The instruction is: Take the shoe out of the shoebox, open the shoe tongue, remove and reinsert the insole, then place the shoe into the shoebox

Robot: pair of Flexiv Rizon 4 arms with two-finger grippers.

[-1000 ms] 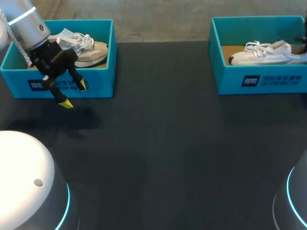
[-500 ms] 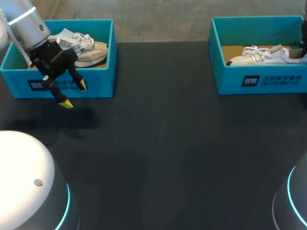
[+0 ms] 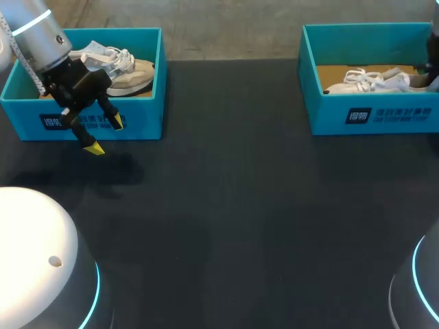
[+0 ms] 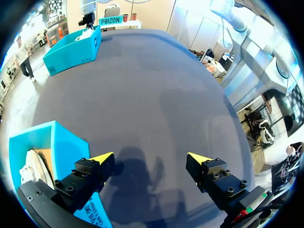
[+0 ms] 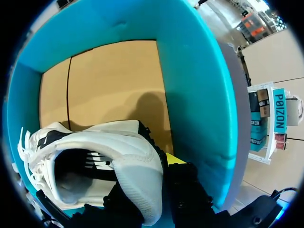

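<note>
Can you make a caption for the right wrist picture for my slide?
The right gripper holds the white shoe by its heel inside the teal shoebox.

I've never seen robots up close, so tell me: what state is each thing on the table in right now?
left shoebox: open, no lid
right shoebox: open, no lid
beige shoe: lying in the left shoebox
white shoe: inside the right shoebox, gripped
left gripper: open, empty, above the table
right gripper: shut on the white shoe's heel
</note>
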